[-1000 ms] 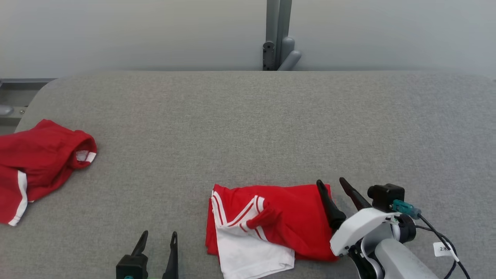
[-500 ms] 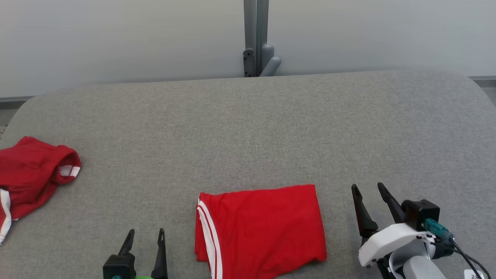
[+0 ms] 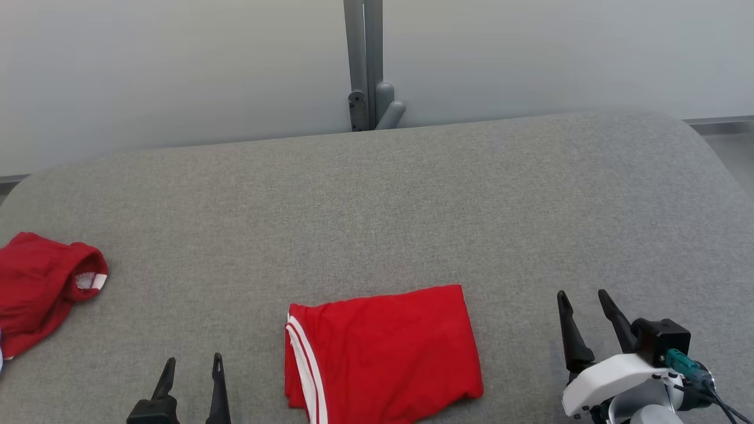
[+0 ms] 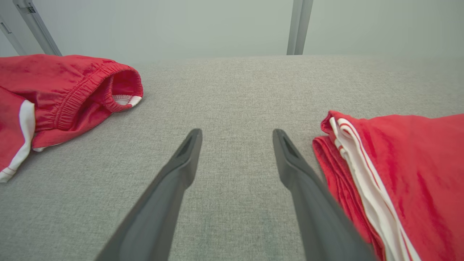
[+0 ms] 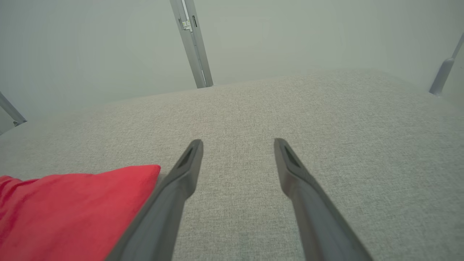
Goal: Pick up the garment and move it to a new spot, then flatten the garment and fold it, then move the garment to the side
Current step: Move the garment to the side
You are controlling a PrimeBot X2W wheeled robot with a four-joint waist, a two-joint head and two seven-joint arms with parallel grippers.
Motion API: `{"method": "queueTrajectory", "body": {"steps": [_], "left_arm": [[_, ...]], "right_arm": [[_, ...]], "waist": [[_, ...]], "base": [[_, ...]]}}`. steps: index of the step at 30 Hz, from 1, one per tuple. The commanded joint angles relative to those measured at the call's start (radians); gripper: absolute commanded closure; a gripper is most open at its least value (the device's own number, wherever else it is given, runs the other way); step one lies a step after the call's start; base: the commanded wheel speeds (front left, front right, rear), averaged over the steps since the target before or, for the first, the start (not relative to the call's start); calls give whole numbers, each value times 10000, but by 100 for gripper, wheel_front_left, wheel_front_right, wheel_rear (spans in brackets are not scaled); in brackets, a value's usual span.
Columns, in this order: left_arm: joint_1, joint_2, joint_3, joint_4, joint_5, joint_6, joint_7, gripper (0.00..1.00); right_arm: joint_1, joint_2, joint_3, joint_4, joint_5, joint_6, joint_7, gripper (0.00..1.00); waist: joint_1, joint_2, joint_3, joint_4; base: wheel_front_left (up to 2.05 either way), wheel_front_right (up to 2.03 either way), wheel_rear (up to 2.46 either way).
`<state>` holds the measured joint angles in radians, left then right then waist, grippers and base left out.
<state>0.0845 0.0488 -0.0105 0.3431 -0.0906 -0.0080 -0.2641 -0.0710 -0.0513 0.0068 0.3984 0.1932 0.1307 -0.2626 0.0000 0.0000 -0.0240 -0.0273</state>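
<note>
One grey fabric-topped bench (image 3: 377, 194) spanning the head view, far corners rounded. Behind it a pale wall (image 3: 177, 70) with a grey upright post (image 3: 362, 65) at centre back. On the near middle of the bench, a folded garment (image 3: 383, 353): red, a flat rough rectangle with white stripes down its left edge, lying between the two grippers and touched by neither. In the left wrist view, same folded garment (image 4: 398, 174) at right, stacked layers visible at the striped edge; in the right wrist view, its plain red corner (image 5: 72, 206) at lower left. Well apart at the bench's left edge, a second garment (image 3: 41, 288), red, bunched, elastic waistband opening turned toward centre; also seen upper left from the left wrist (image 4: 54, 94). Right gripper (image 3: 582, 294) at lower right on a white wrist housing (image 3: 607, 377), clear of the folded garment's right edge, fingers spread wide, nothing but bare bench between them (image 5: 238, 142). Left gripper (image 3: 194, 359) at lower left, near the striped edge without contact, fingers likewise spread wide and holding nothing (image 4: 237, 132).
</note>
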Motion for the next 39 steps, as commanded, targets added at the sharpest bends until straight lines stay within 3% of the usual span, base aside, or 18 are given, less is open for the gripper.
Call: {"method": "queueTrajectory", "body": {"steps": [1, 11, 17, 23, 30, 34, 35, 36, 39], "left_arm": [[106, 38, 26, -47, 21, -3, 4, 0], [57, 38, 49, -85, 3, -78, 4, 0], [7, 38, -339, 77, -65, -88, 4, 0], [113, 38, -442, 362, 115, -160, 4, 0], [154, 39, -461, 458, 179, -228, 5, 0], [182, 36, -423, 464, 216, -263, 5, 0], [189, 36, -408, 461, 218, -267, 4, 0], [193, 36, -392, 460, 215, -270, 5, 0], [82, 36, -381, 444, 154, -242, 4, 0]], "right_arm": [[110, -24, -61, -51, -16, -1, -28, 0], [145, -7, 119, -23, 144, -1, -28, 0], [-327, -7, 1309, 418, 381, -1, -28, 0], [-1235, -22, 2566, 1932, 955, -3, -28, 0], [-2187, -15, 2786, 4422, 972, -3, 140, 0], [-2484, -9, 3164, 5216, 1374, -1, 196, 0], [-2576, -12, 3295, 5317, 1506, -1, 177, 60], [-2655, -12, 3408, 5388, 1606, -1, 154, 100], [-2891, -19, 3570, 5625, 1924, -3, 81, 100]], "waist": [[0, 0, -43, -36], [0, 0, -10, 28], [0, 0, 170, 548], [0, 0, 165, 1092], [0, 0, 181, 1637], [0, 0, 238, 1718], [0, 0, 251, 1712], [0, 0, 267, 1699], [0, 0, 326, 1572]], "base": [[0, 0, 0], [0, 0, 0], [0, 0, 0], [0, 0, 0], [0, 0, 0], [0, 0, 0], [0, 0, 0], [0, 0, 0], [0, 0, 0]]}}
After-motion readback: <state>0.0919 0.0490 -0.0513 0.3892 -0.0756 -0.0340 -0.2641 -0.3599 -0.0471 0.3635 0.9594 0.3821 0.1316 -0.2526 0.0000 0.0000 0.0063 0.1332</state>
